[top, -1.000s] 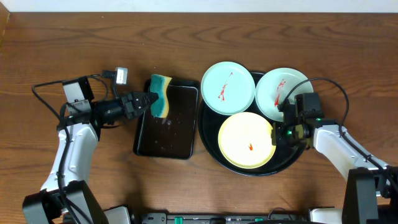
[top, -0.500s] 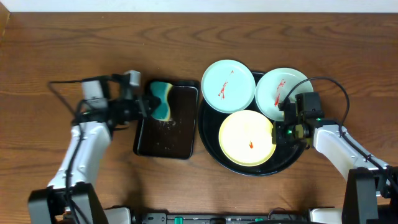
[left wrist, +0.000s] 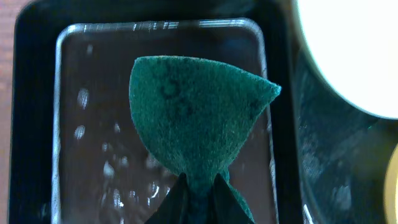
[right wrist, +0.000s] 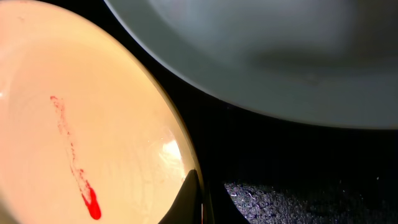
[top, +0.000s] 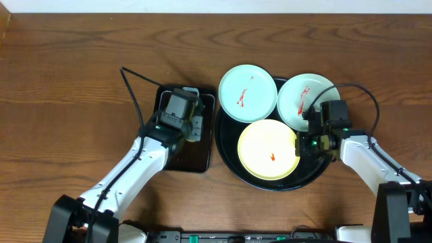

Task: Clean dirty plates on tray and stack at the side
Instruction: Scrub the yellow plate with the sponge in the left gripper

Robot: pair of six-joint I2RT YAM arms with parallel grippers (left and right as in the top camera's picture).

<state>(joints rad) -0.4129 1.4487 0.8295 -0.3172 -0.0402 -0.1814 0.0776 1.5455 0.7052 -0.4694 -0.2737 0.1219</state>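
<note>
L gripper (left wrist: 199,190) pinches the dark-green scrub sponge (left wrist: 196,118) by its lower end, jaws tight on it, over the small rectangular black tray (left wrist: 34,93) w/ water drops on its floor. Can't tell if the sponge touches that floor.

The 3 round shallow plates sit on the large round glossy black tray (top: 227,145), just to the R of the sponge. Pale yellow plate (top: 266,152) is at the tray's robot-side edge, one pale blue plate (top: 248,94) at far-left, the other pale blue plate (top: 307,101) at far-right. All have red smears.

R gripper (right wrist: 196,199) is pressed together, holding the yellow plate's R rim.

Judgement: sponge arm must go R. Yellow and far-left plates look abt equally near, far-right is farthest. None stacked yet.
</note>
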